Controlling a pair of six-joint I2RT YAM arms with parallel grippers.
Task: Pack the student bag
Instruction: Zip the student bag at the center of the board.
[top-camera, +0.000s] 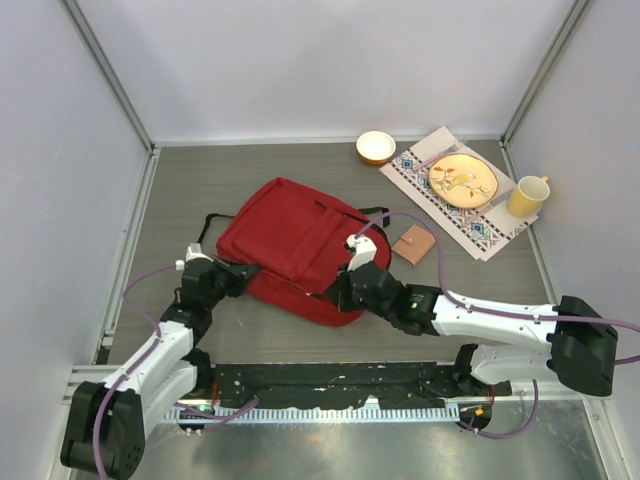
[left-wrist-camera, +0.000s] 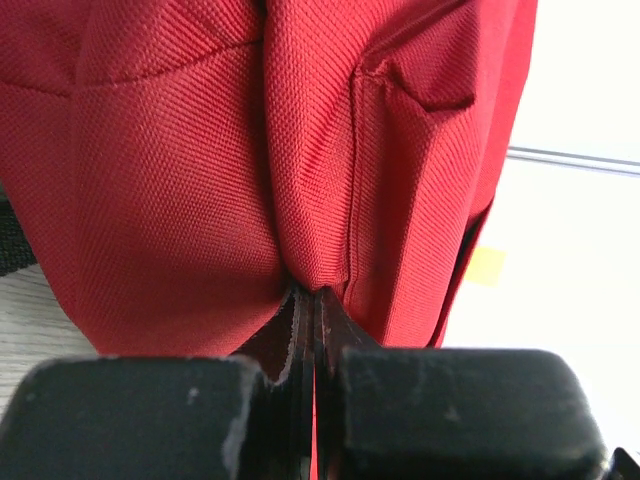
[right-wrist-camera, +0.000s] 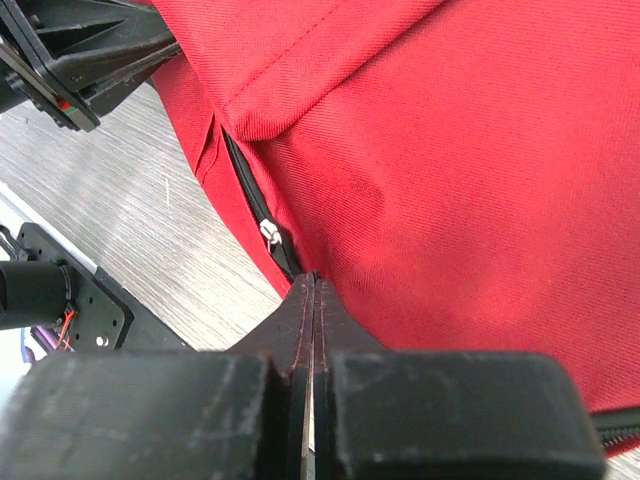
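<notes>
Soft fabric backpack (top-camera: 285, 235): red, black straps
Round plate (top-camera: 463, 180): orange, floral
Cloth placemat (top-camera: 480, 235): white, patterned border
Ceramic mug (top-camera: 527, 196): yellow
Worktop (top-camera: 200, 190): grey

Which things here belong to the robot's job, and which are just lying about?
Job: red backpack; left claw and right claw, both shut on its fabric; maybe the small brown case beside it.
Lying about: small bowl, patterned placemat, orange plate, yellow mug.

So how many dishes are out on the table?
3: a bowl at the back, a plate on the mat to its right, a yellow cup at the mat's right edge. The bag could hide more.
</notes>
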